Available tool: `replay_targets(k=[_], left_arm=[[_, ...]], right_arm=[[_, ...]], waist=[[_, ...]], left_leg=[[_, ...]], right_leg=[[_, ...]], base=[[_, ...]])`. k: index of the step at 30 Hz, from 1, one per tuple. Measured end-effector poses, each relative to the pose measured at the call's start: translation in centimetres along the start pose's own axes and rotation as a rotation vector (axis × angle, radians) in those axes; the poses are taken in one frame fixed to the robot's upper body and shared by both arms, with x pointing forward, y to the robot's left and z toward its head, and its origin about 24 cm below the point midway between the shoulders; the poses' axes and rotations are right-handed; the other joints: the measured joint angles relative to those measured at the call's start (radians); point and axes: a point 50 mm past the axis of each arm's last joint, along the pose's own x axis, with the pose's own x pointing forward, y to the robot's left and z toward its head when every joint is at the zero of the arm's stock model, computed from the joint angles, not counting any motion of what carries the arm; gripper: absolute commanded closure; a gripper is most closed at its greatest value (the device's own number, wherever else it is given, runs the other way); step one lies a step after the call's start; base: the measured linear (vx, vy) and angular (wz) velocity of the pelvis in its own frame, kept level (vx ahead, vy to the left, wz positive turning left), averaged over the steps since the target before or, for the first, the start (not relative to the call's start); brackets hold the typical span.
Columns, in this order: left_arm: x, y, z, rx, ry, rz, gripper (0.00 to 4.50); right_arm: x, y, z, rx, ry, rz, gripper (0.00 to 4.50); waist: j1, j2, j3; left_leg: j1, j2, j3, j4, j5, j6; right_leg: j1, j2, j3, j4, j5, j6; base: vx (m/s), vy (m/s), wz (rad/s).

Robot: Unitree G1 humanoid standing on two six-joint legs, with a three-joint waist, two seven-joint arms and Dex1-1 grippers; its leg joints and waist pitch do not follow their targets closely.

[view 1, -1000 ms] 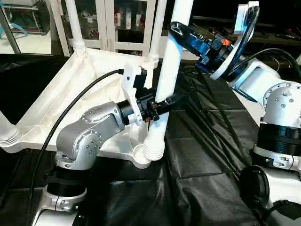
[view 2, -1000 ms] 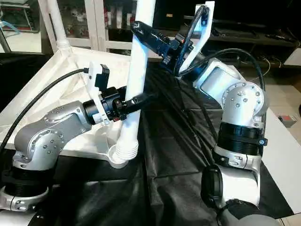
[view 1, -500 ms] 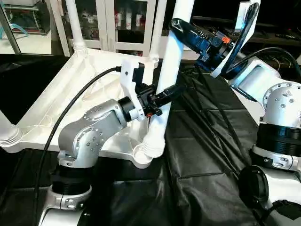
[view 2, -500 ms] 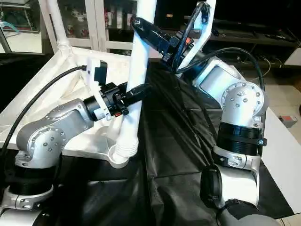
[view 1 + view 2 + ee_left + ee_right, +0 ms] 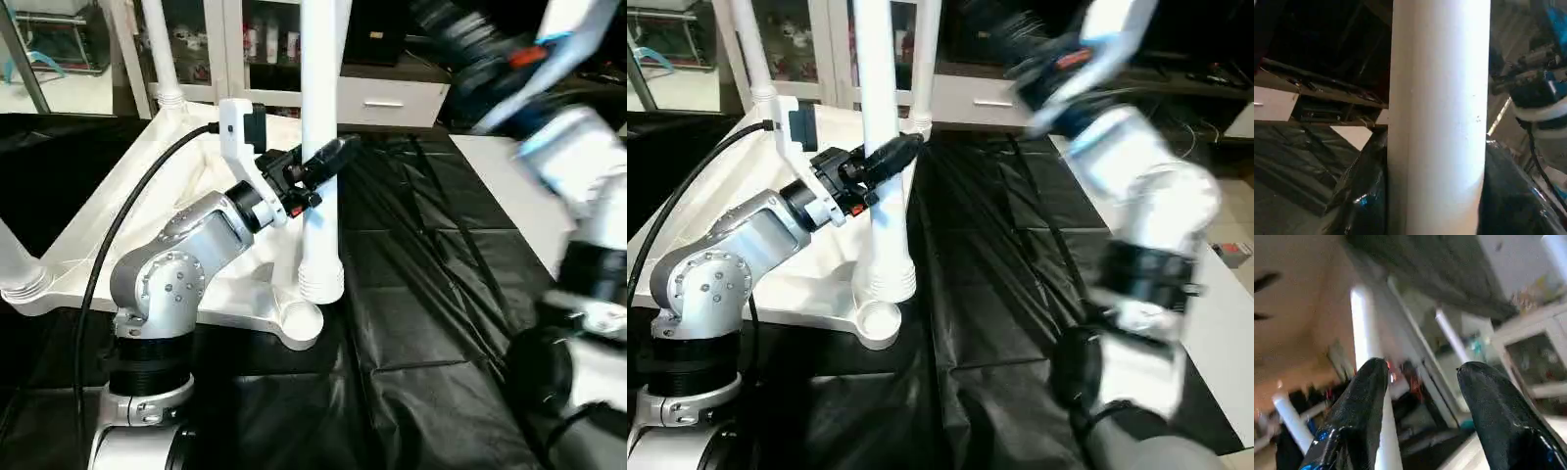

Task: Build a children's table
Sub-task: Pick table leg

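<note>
i'm keeping the tabletop (image 5: 93, 250) upside down on the black sheet (image 5: 431, 294) so its corner sockets are facing up for the legs. three legs are already standing in their sockets. the fourth leg (image 5: 319, 147) is standing upright with its ribbed foot sitting just above the near corner socket (image 5: 299, 323), not seated by my read. the left gripper (image 5: 328, 162) is clamping that leg mid-shaft, fingers (image 5: 1364, 196) pressing on both sides, steadying it vertical over the socket. seen from the head camera, the socket is lying at 6 o'clock from the left gripper, straight below. the right gripper (image 5: 1422, 377) is standing apart with nothing between its fingers, blurred at 2 o'clock from the leg, well clear of it.
</note>
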Motion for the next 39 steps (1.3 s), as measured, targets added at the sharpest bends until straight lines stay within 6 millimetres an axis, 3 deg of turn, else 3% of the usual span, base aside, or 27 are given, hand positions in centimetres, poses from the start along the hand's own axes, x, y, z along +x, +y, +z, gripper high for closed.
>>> replay_targets(k=[3, 6, 8, 11, 14, 19, 25, 26, 30, 39], left_arm=[[0.0, 0.3, 0.9, -0.043, -0.056, 0.021, 2.64], [0.3, -0.2, 2.1, -0.091, -0.106, -0.025, 2.64], [0.3, -0.6, 2.6, -0.121, -0.129, -0.061, 2.64], [0.3, -0.7, 2.5, -0.129, -0.114, -0.077, 2.64], [0.2, -0.7, 2.3, -0.135, -0.097, -0.085, 2.64], [0.3, -1.0, 2.2, -0.158, -0.084, -0.122, 2.64], [0.4, -1.3, 2.0, -0.178, -0.068, -0.149, 2.64], [0.4, -1.4, 1.9, -0.175, -0.065, -0.152, 2.64], [0.7, -1.4, 1.6, -0.129, -0.028, -0.136, 2.64], [1.4, -2.2, 0.8, -0.092, 0.015, -0.175, 2.64]], right_arm=[[-1.4, -1.0, 0.2, -0.105, 0.073, -0.068, 1.93], [-3.8, -2.5, -1.8, -0.242, 0.267, -0.156, 1.93], [-5.4, -3.2, -4.1, -0.199, 0.372, -0.174, 1.93], [-6.3, -2.4, -5.4, -0.156, 0.453, -0.113, 1.93], [-6.5, -0.7, -5.3, -0.181, 0.504, -0.005, 1.93], [-7.3, 0.1, -6.6, -0.167, 0.590, 0.092, 1.93], [-6.9, 1.8, -8.0, -0.157, 0.654, 0.236, 1.46], [-6.8, 1.9, -8.2, -0.151, 0.660, 0.242, 1.21], [-6.5, 2.1, -9.4, -0.121, 0.680, 0.266, 1.07], [-5.1, 2.2, -11.9, -0.113, 0.749, 0.262, 0.17]], waist=[[0.002, 0.000, 0.000], [0.006, 0.000, 0.000], [0.007, 0.001, 0.000], [0.010, 0.002, 0.000], [0.015, 0.002, 0.000], [0.018, 0.002, 0.000], [0.017, 0.002, 0.000], [0.017, 0.002, -0.001], [0.017, 0.002, -0.001], [0.019, 0.001, -0.001]], left_leg=[[0.000, 0.000, 0.000, 0.000, 0.000, 0.000], [0.001, 0.000, 0.000, 0.000, 0.000, 0.000], [0.000, 0.000, 0.000, 0.000, 0.000, 0.001], [0.000, 0.000, 0.000, 0.000, 0.000, 0.002], [0.001, 0.000, 0.000, 0.000, 0.000, 0.002], [0.001, 0.000, 0.000, 0.002, 0.000, 0.002], [0.002, 0.000, -0.001, 0.002, 0.001, 0.002], [0.002, 0.000, -0.001, 0.002, 0.001, 0.002], [0.001, 0.000, -0.001, 0.002, 0.001, 0.002], [0.001, 0.000, -0.001, 0.002, 0.001, 0.002]], right_leg=[[0.001, 0.000, 0.000, 0.000, 0.000, 0.001], [0.001, 0.000, -0.001, -0.001, 0.000, 0.001], [0.001, 0.000, 0.000, -0.001, 0.000, 0.001], [0.000, 0.000, 0.000, -0.001, 0.000, 0.001], [0.002, 0.000, 0.000, -0.001, 0.000, 0.001], [0.003, 0.000, -0.001, -0.001, 0.001, 0.000], [0.003, 0.000, -0.001, -0.001, 0.003, 0.000], [0.003, 0.000, -0.001, -0.001, 0.004, 0.000], [0.003, 0.000, -0.001, -0.001, 0.005, 0.001], [0.002, -0.001, 0.000, -0.002, 0.005, 0.001]], base=[[0.000, 0.000, 0.00], [0.000, 0.000, 0.00], [0.000, 0.000, 0.00], [0.000, 0.000, 0.00], [0.000, 0.000, 0.00], [0.000, 0.000, 0.00], [0.000, 0.000, 0.00], [0.000, 0.000, 0.00], [0.000, 0.000, 0.00], [0.000, 0.000, 0.00]])
